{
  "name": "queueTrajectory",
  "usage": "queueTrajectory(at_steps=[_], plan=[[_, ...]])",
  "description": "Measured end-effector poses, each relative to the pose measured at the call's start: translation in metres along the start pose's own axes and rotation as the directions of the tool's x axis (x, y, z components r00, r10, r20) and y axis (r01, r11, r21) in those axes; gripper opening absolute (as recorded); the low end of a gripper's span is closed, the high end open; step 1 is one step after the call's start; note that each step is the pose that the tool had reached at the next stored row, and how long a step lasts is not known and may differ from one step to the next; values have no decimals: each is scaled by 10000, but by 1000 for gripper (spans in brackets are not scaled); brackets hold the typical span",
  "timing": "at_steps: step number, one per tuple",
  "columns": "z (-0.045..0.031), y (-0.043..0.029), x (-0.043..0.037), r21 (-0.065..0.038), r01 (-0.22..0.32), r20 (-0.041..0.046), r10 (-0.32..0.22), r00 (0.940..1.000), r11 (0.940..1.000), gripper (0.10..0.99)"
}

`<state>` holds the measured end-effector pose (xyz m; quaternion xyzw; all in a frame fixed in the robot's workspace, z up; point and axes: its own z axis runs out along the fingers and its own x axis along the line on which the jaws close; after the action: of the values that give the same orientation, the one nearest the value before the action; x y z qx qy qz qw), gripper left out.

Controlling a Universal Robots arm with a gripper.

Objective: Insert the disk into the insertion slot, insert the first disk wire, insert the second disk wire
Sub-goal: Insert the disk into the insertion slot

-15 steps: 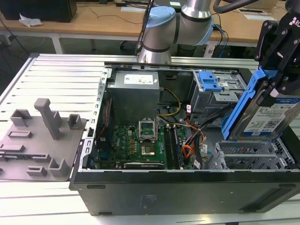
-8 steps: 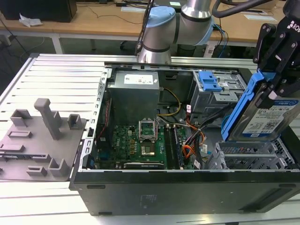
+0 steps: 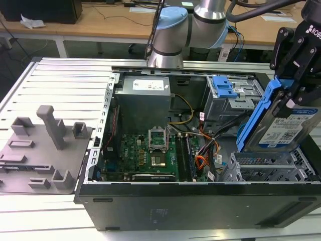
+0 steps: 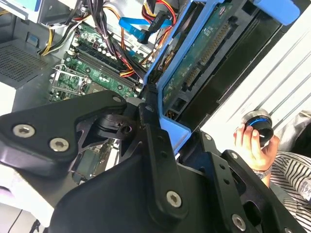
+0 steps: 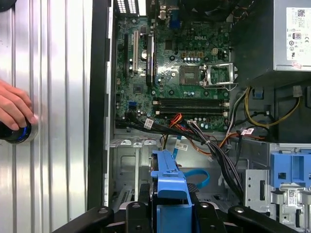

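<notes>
The open computer case [image 3: 200, 206] lies on the counter [image 3: 60, 75]. In its corner on the exterior view's right sits the insertion slot [image 3: 266, 168], a low grey perforated cage. I hold the disk [image 3: 291, 128] steeply tilted just above it, my hand [image 3: 292, 98] clamped on its blue carrier frame. The second disk wire [image 5: 197, 177] curls inside the case near the slot.
</notes>
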<state>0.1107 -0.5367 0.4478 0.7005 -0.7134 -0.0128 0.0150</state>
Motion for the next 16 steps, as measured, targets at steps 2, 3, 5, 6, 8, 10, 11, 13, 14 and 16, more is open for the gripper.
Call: queueTrajectory(at_steps=[2, 3, 5, 6, 8, 10, 11, 13, 14, 16], plan=[[24, -1, 0, 0, 1, 1, -1, 10000, 10000, 369], [34, -1, 0, 0, 0, 0, 0, 10000, 10000, 369], [51, 8, 8, 0, 0, 1, 0, 10000, 10000, 369], [52, 14, 22, 0, 0, -4, 0, 10000, 10000, 369], [53, 18, 51, 0, 1, -9, -1, 10000, 10000, 369], [54, 20, 90, 0, 1, -11, -1, 10000, 10000, 369], [57, 21, 126, 1, 0, -10, 0, 10000, 10000, 369], [72, 20, 146, 0, 0, -10, 0, 10000, 10000, 369], [82, 20, 148, 0, 0, -10, 0, 10000, 10000, 369], [95, 19, 150, 0, 1, -9, -1, 10000, 10000, 369]])
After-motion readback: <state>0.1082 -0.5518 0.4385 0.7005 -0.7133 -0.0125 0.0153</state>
